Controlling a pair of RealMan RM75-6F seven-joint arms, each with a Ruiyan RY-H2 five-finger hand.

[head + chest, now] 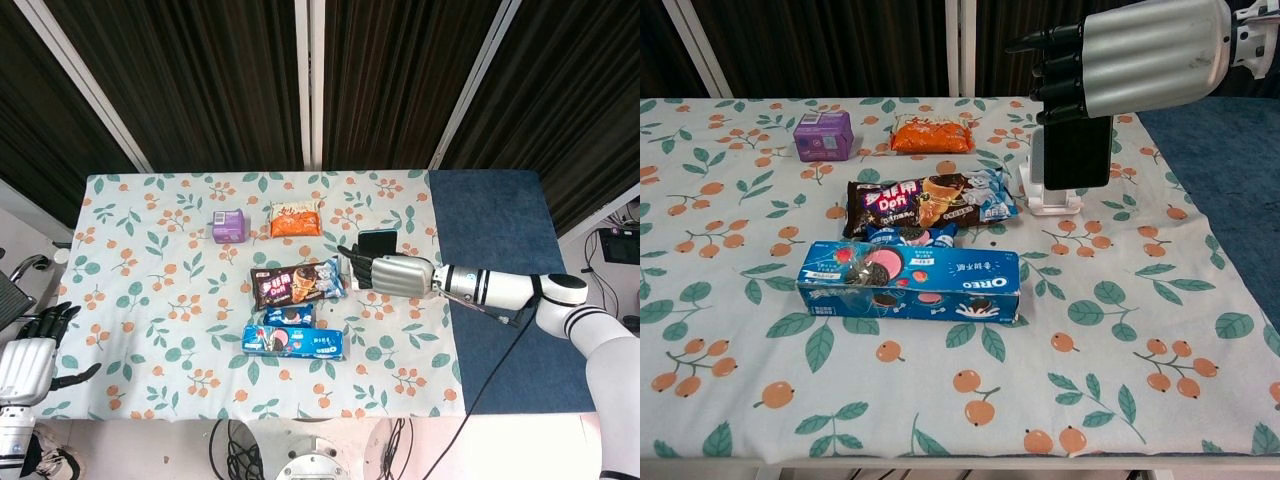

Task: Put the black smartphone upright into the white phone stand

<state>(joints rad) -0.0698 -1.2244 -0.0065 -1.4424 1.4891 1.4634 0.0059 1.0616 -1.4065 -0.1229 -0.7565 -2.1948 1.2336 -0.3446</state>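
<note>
1. Head view: the right robot hand (398, 274) reaches in from the right, fingers wrapped round the black smartphone (377, 243). The phone shows as a dark slab just past the knuckles, on the far side of the hand.
2. Same view: the white phone stand (357, 271) peeks out at the fingertips, mostly hidden under the hand, so how the phone sits over it is hard to read here.
3. Down at the left edge, off the surface (130, 300), the left robot hand (28, 357) hangs with fingers spread, holding nothing and well apart from the action. The right is the nearer one by far.
4. Chest view: the right robot hand (1130, 58) grips the top of the black smartphone (1077, 152), which hangs straight below it, long axis upright.
5. Here the phone covers the front of the white phone stand (1048, 200); only the foot and a sliver of the backrest show beneath and to its left.
6. Whether the lower edge touches the ledge, I cannot tell. By my read, what remains is a short drop straight below the hand, then release.
</note>
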